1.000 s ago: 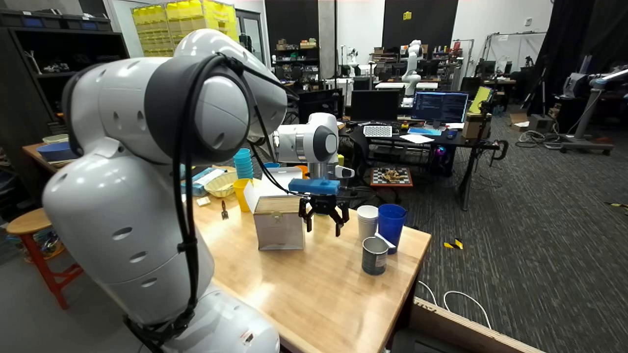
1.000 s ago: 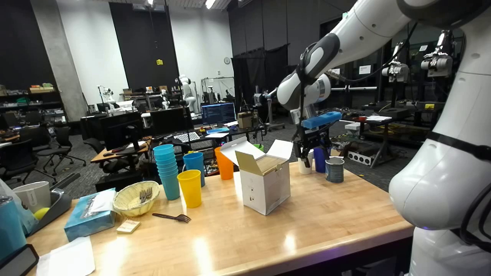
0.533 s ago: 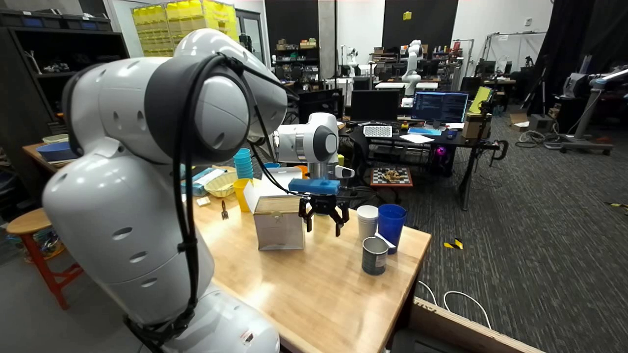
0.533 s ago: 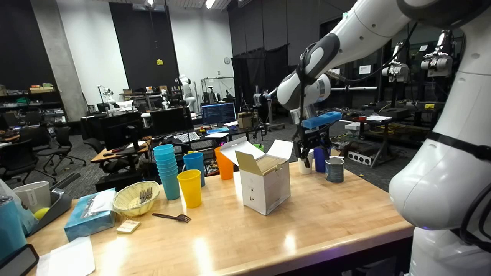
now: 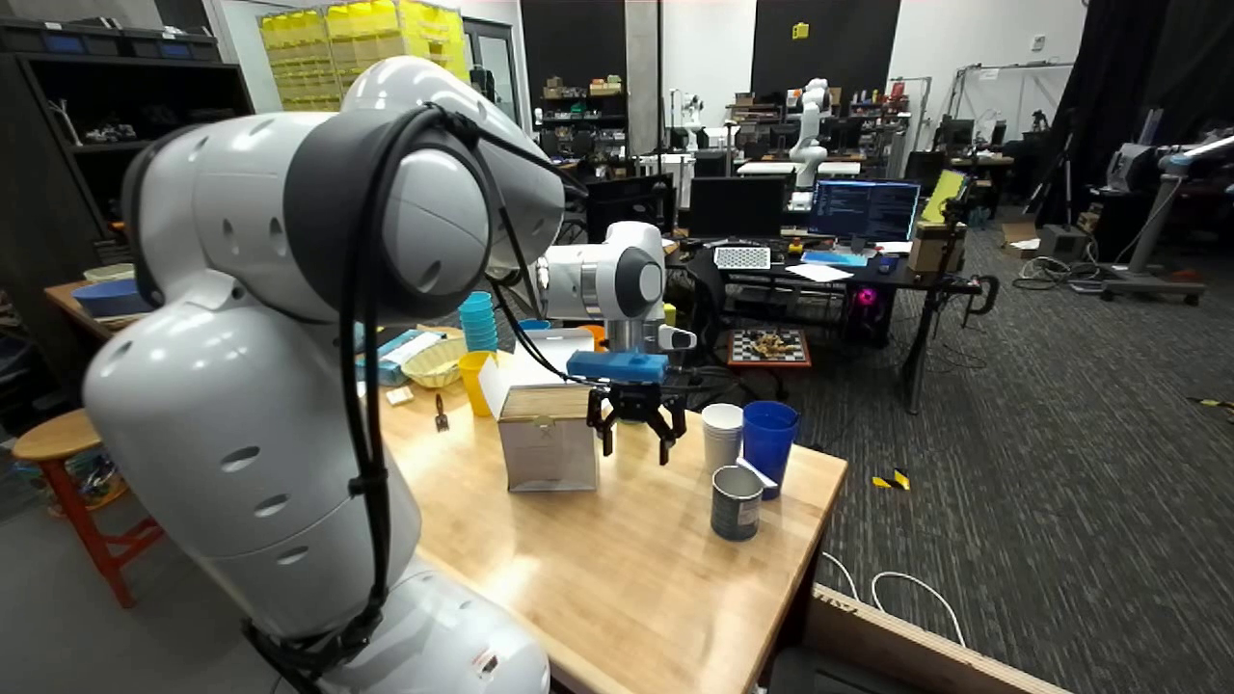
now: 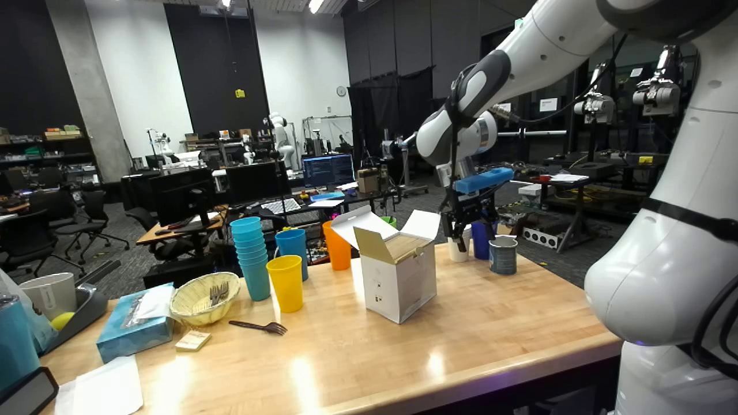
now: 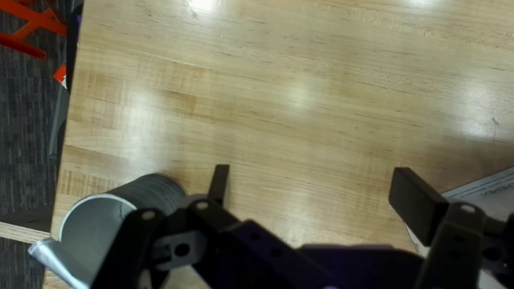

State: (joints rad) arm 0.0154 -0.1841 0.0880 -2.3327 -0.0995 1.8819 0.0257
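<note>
The jaws hang spread wide, near the white box (image 6: 399,279). The grey can (image 5: 737,507) stands well apart from the box.

The arm (image 5: 251,414) is bent pretty hard at the elbow (image 5: 434,222), with the forearm (image 6: 539,49) reaching out and sloping down to the wrist (image 5: 631,280). The gripper (image 5: 635,452) hangs under that, aimed more or less straight down, and both fingers (image 7: 417,204) are spread super wide, tips well apart.
</note>
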